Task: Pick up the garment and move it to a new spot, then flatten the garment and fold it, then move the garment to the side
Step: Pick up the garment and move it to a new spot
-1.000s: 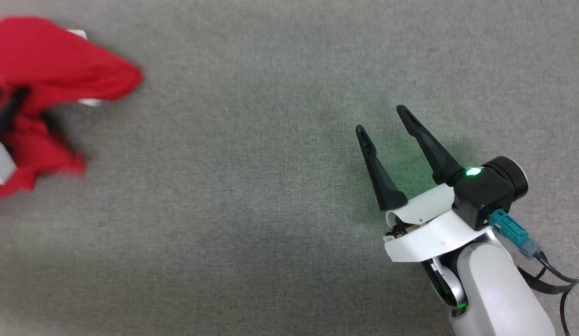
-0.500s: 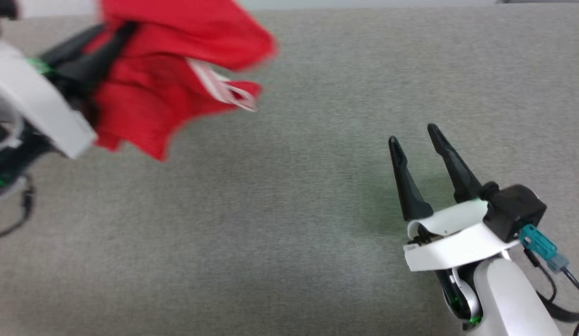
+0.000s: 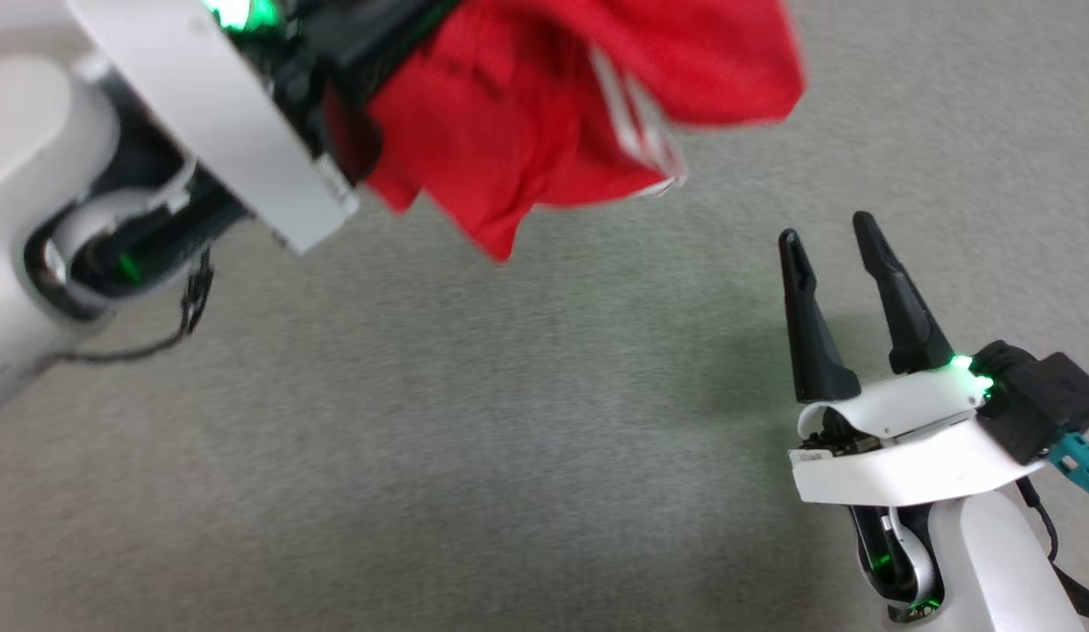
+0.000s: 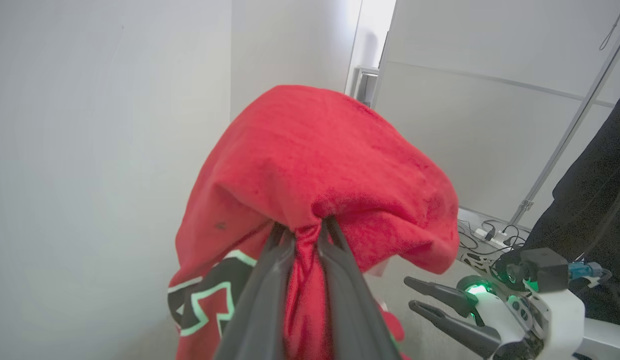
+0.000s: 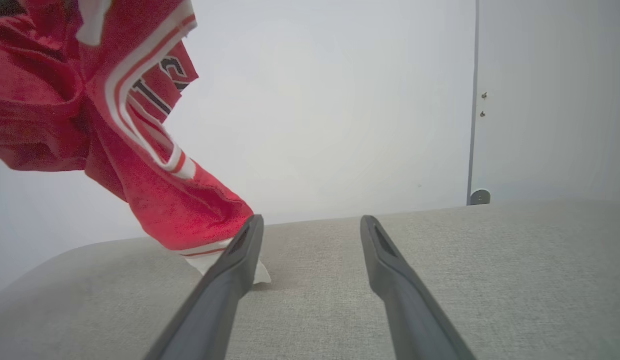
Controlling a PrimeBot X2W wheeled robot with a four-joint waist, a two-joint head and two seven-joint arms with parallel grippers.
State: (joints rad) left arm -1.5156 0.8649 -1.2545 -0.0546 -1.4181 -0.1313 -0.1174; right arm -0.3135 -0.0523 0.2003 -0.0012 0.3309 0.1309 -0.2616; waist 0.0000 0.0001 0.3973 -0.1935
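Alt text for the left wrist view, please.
The left gripper is shut on a bunched fold of the red garment, which bulges in a crumpled mound beyond it. The open right gripper sits at lower right.

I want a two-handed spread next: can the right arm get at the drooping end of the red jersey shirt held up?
Probably yes: the right fingers stand open, and the drooping striped edge of the red jersey-style shirt hangs close beside them, with bare grey fabric surface between.

The head camera looks steeply down on the surface (image 3: 509, 439). Both wrist cameras face nearly level toward pale walls (image 5: 314, 100); all three share the garment (image 3: 526, 132).
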